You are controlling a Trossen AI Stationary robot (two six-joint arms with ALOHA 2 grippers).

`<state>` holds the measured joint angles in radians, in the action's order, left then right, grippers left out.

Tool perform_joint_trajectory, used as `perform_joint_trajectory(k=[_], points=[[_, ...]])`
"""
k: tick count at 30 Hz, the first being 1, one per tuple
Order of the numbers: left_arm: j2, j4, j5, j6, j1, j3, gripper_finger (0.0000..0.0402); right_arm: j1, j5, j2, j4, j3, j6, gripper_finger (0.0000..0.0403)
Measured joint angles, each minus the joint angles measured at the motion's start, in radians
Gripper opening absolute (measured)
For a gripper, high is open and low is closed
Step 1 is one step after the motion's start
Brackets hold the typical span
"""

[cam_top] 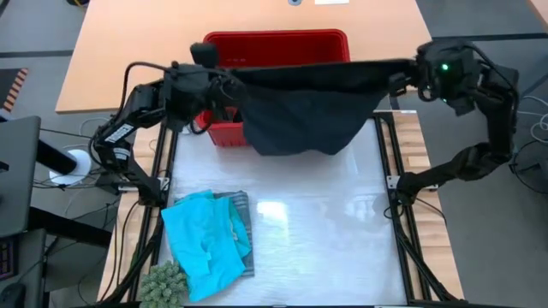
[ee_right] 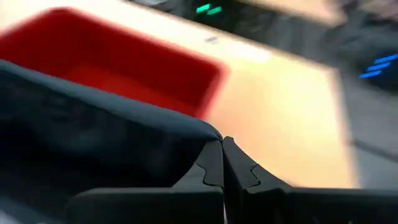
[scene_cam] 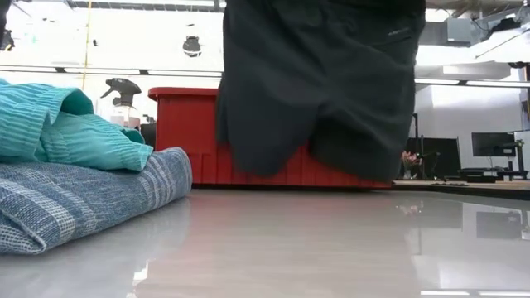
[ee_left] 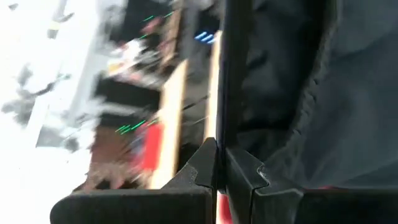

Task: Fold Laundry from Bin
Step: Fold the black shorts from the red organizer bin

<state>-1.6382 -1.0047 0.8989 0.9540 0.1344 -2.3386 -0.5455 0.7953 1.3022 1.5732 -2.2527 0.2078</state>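
We see a black garment (cam_top: 304, 111) stretched in the air between the two arms, its top edge taut and its body sagging down in front of the red bin (cam_top: 276, 47), above the white bench (cam_top: 325, 231). The left end effector (cam_top: 229, 85) pinches one upper corner and the right end effector (cam_top: 396, 84) pinches the other, each with its fingers closed on the cloth. From the low view we learn what the high view cannot show: the garment's hem hangs clear of the bench top and covers much of the bin's front. That view also shows the turquoise garment (scene_cam: 66, 128) lying on the folded blue-grey striped one (scene_cam: 91, 199), which the high view places at the bench's near left corner. The wrist views are blurred; in the right one the bin's inside looks bare, though the cloth hides part of it.
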Motion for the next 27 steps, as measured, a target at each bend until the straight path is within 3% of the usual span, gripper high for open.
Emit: perform_joint_trajectory(k=[5,10,13,19,23,27], points=[[0.004,-0.312,-0.274,-0.192,-0.110,-0.001,0.0002,0.092,-0.163,-0.064,-0.002,0.044,0.136,0.0013],[-0.016,-0.562,-0.483,-0.568,-0.205,0.074,0.0002,0.207,-0.303,-0.146,0.000,0.192,0.314,0.0013],[-0.008,-0.550,-0.584,-0.726,-0.251,0.172,0.0002,0.294,-0.384,-0.206,-0.003,0.352,0.434,0.0013],[-0.009,-0.559,-0.733,-0.826,-0.339,0.357,0.0002,0.552,-0.558,-0.303,-0.005,0.763,0.754,0.0013],[-0.009,-0.487,-0.802,-0.890,-0.395,0.493,0.0002,0.830,-0.643,-0.327,-0.010,0.987,1.039,0.0013],[-0.010,-0.297,-0.847,-0.916,-0.446,0.618,0.0002,1.132,-0.780,-0.285,-0.014,1.110,1.309,0.0013]])
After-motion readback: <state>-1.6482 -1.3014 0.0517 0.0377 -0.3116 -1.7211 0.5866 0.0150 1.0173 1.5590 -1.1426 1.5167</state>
